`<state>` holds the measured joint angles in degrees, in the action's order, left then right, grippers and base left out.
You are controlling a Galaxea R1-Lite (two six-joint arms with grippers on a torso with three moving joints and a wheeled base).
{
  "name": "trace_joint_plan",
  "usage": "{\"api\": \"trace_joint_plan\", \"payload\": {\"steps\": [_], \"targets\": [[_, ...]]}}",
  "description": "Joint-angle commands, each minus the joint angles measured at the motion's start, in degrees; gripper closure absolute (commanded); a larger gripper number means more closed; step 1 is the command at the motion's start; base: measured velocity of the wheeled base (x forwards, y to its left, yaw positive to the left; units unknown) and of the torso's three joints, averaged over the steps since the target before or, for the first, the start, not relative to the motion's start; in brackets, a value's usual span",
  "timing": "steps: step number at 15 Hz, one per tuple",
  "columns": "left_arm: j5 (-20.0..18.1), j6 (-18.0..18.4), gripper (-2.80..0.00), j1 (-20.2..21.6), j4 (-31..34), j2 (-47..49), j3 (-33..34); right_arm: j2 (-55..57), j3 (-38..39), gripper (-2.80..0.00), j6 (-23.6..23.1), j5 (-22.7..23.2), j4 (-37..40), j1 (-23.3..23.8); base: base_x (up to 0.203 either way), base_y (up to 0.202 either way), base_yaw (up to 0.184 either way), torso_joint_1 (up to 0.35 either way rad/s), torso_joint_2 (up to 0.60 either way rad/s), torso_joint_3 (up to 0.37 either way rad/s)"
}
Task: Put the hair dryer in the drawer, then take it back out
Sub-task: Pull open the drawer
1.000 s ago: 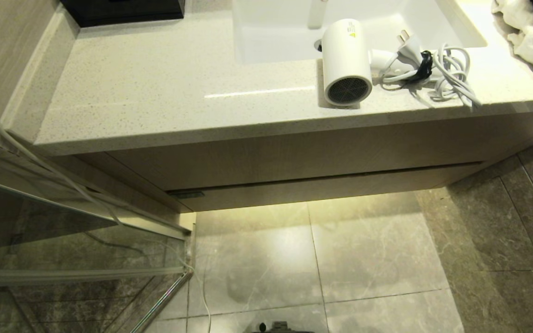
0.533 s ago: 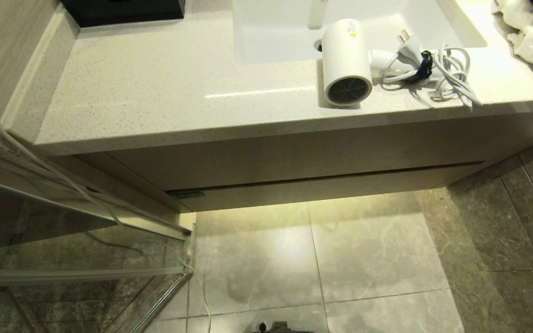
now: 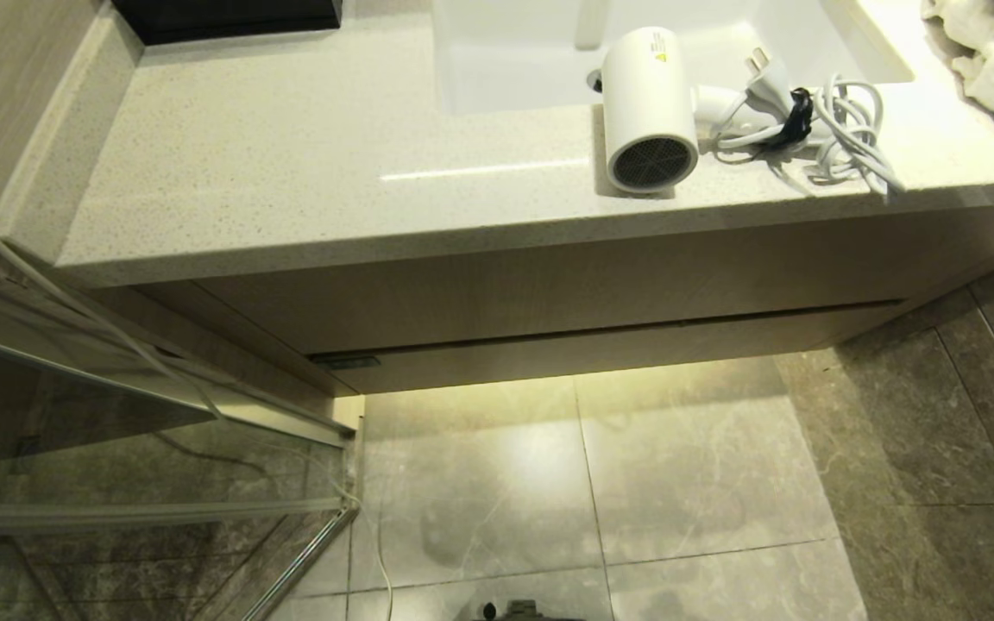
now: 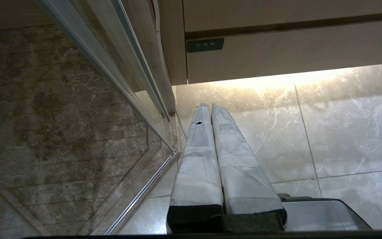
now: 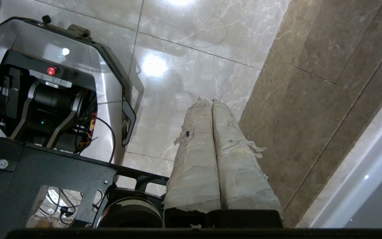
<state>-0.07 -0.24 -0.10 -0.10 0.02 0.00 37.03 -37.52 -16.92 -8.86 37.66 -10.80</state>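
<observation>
My hair dryer (image 3: 648,108) lies on the counter (image 3: 290,172) at upper right; the drawer (image 3: 600,349) below is closed. Both my left gripper (image 4: 210,106) and right gripper (image 5: 207,101) hang low, fingers pressed together, empty.

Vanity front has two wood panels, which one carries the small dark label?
The lower, narrower panel, the drawer: its dark label sits at its end nearest the glass partition. The taller panel above is plain.

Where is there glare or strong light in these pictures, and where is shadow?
Head view: a bright streak of glare on the counter, a yellow glow on the floor under the drawer, and overexposed white around the sink. Left wrist view: the same glow below the drawer front. Right wrist view: two round glare spots on the tiles, darker stone beside them.
</observation>
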Motion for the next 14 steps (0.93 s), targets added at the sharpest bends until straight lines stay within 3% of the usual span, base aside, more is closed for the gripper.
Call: {"api": "trace_joint_plan", "payload": {"steps": [1,14], "targets": [[0.0,0.0,0.0,0.0,0.0,0.0,0.1,-1.4,0.9,0.0,0.0,0.0,0.0,0.0,0.0,0.0,0.0,-0.136,0.36,0.192],[0.0,0.0,0.0,0.0,0.0,0.0,0.0,-4.8,4.8,0.0,-0.3,0.2,0.0,-0.3,0.0,0.0,0.0,-0.2,0.5,0.303]]}}
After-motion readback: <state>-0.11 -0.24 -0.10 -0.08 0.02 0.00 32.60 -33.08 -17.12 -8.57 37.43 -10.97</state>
